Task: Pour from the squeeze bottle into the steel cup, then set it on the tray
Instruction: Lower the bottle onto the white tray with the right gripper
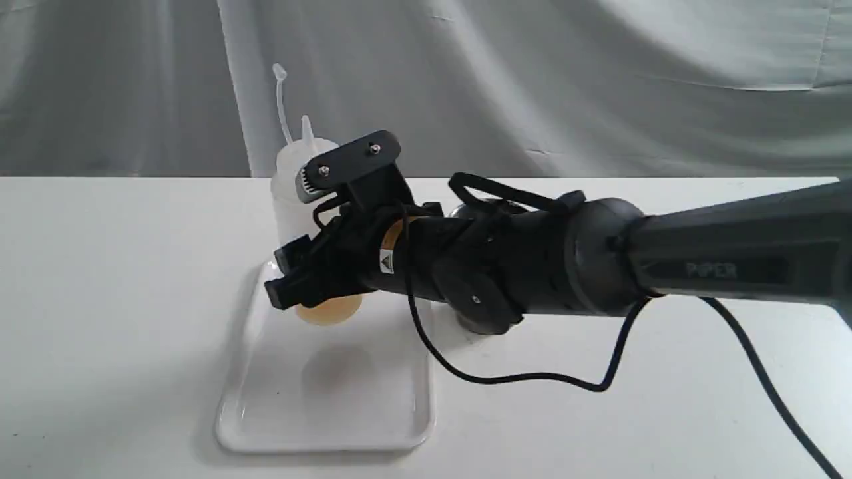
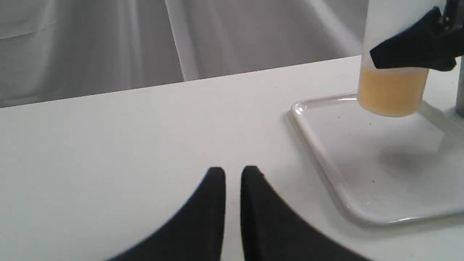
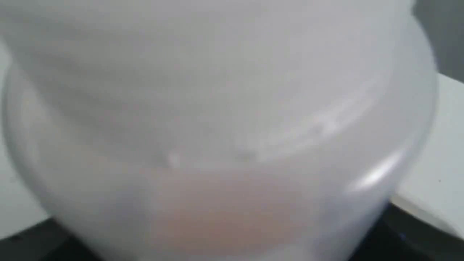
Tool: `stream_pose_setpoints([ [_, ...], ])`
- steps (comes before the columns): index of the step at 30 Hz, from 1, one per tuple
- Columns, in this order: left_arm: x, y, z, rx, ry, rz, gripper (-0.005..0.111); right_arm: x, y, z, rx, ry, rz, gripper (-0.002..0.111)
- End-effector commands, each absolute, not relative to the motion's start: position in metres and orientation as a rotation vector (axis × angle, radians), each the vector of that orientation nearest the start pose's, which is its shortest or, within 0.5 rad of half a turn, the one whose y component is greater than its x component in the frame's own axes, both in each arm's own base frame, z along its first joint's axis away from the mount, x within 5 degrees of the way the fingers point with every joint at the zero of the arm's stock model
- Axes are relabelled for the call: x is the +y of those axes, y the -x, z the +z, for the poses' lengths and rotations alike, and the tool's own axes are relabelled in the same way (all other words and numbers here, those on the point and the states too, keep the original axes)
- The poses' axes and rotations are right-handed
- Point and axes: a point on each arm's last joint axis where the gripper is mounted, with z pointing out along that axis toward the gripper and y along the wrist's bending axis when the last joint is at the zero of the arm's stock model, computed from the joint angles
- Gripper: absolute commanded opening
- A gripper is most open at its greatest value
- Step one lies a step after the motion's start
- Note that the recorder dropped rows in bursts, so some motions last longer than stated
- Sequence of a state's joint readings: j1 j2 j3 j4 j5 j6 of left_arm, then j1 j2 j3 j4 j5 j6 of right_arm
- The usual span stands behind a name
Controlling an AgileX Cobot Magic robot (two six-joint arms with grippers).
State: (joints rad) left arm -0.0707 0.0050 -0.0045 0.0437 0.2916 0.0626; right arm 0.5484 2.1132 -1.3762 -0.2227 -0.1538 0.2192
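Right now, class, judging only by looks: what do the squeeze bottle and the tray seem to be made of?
The squeeze bottle looks like translucent white plastic with a matte finish: the amber liquid shows dimly through its wall. The tray seems to be glossy whitish plastic, perhaps clear: its raised rim catches bright highlights.

**A:** Where is the right arm?
**B:** It stretches in from the right, close to level, and reaches past the middle.
**A:** And the right gripper?
**B:** Turned side-on and clamped around the squeeze bottle, one finger on each side, up off the surface.
**A:** The left gripper?
**B:** Well above the surface. Its two black fingers are drawn almost together, with a thin slit between them and nothing in their grip.
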Motion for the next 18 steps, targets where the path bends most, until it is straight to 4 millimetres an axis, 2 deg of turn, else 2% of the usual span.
stream_pose_setpoints([
  [1, -0.003, -0.055, 0.187, 1.762, -0.147, 0.032, 0.008, 0.250, -0.403, 0.168, 1.993, 0.574, 0.378, 0.043],
  [18, -0.003, -0.055, 0.187, 1.762, -0.147, 0.032, 0.008, 0.250, -0.405, 0.145, 2.050, 0.554, 0.380, 0.043],
])
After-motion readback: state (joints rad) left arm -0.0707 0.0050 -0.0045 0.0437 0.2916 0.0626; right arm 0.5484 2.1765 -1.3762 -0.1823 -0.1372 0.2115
